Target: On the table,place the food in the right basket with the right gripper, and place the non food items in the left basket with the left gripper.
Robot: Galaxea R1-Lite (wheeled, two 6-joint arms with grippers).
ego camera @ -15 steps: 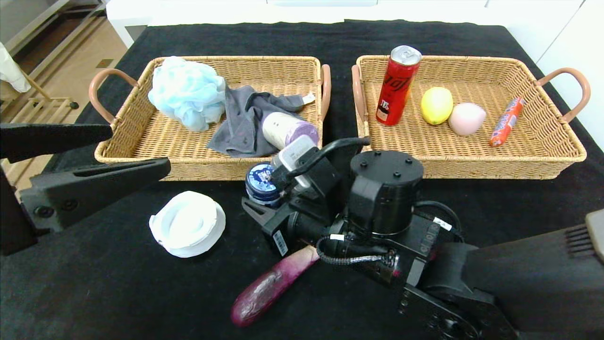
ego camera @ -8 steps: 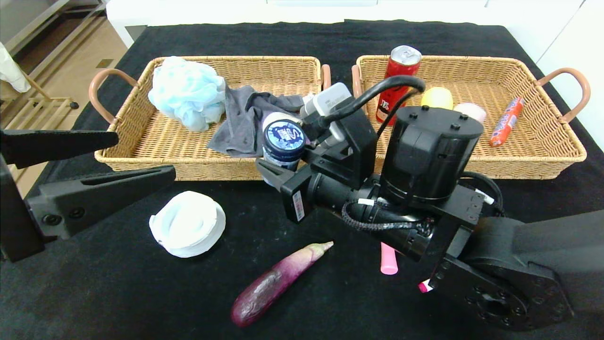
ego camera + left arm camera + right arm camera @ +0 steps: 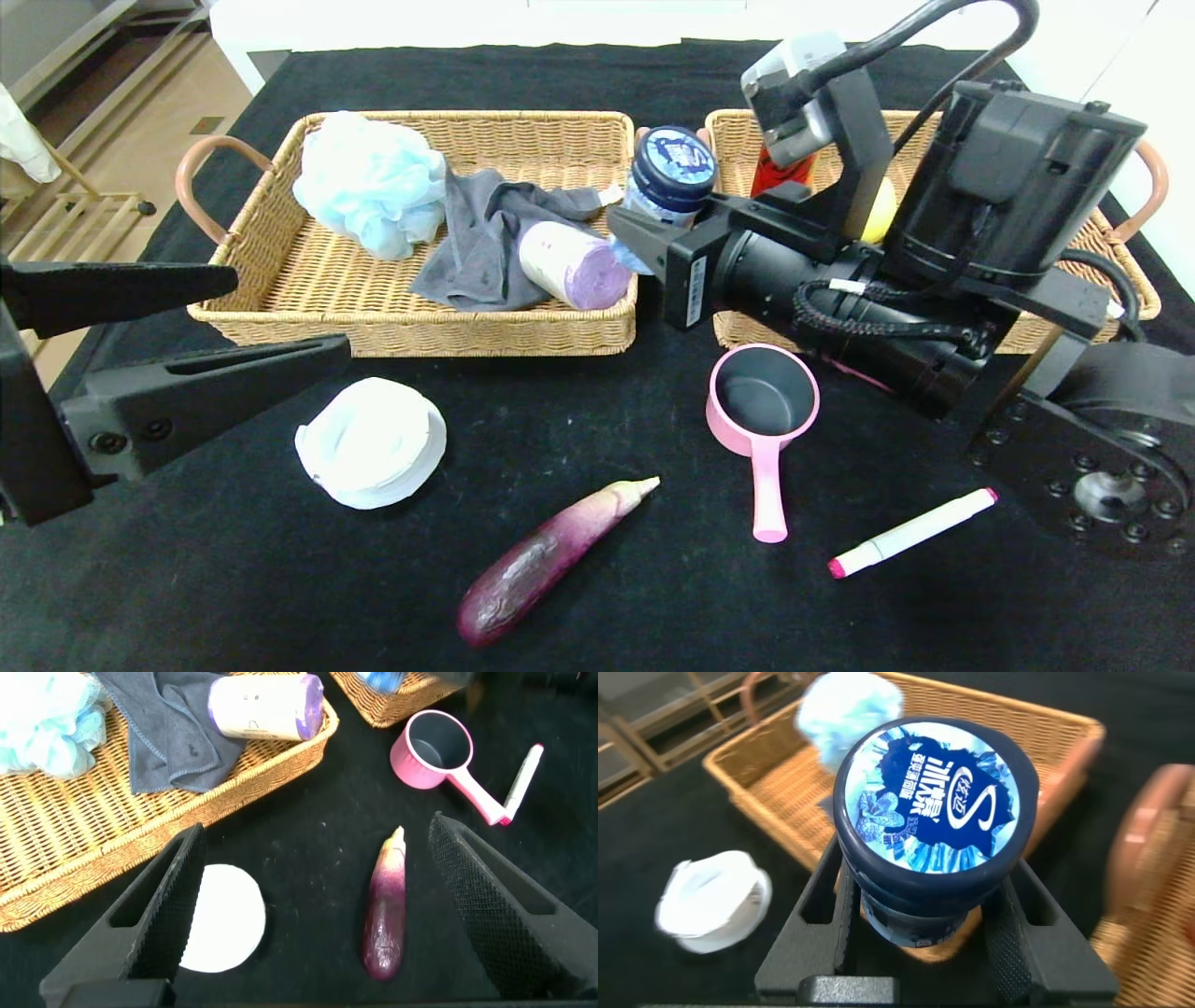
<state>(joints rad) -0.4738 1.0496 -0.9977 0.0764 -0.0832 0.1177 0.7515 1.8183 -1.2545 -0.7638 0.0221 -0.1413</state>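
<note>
Above the gap between the two wicker baskets, the right gripper (image 3: 658, 229) carries a blue-lidded tub (image 3: 668, 177) upright, its fingers (image 3: 1015, 938) pinching the tub's body just under the lid. Holding it high on the body keeps the lid level and the tub clear of the basket rims. It hangs close to the near inner corner of the right basket (image 3: 1120, 313); the arm's bulk hides much of that basket's contents, with only a red can (image 3: 780, 168) and a yellow fruit (image 3: 878, 219) partly showing.

Judgement: tub is being treated as food and is on its way into the right basket; release not yet made.

Left gripper (image 3: 233, 317) is parked low at the worktop's left edge, fingers (image 3: 495, 905) spread wide and holding nothing. It hovers over the white round lid (image 3: 372, 442) and the eggplant (image 3: 541, 560), likely waiting its turn.

Left basket (image 3: 271, 308) holds a blue bath pouf (image 3: 371, 182), grey cloth (image 3: 485, 233) and a purple bag roll (image 3: 571, 264).

On the black worktop (image 3: 187, 560) remain the eggplant (food), plus the white lid, pink saucepan (image 3: 764, 411) and pink marker (image 3: 910, 532).
</note>
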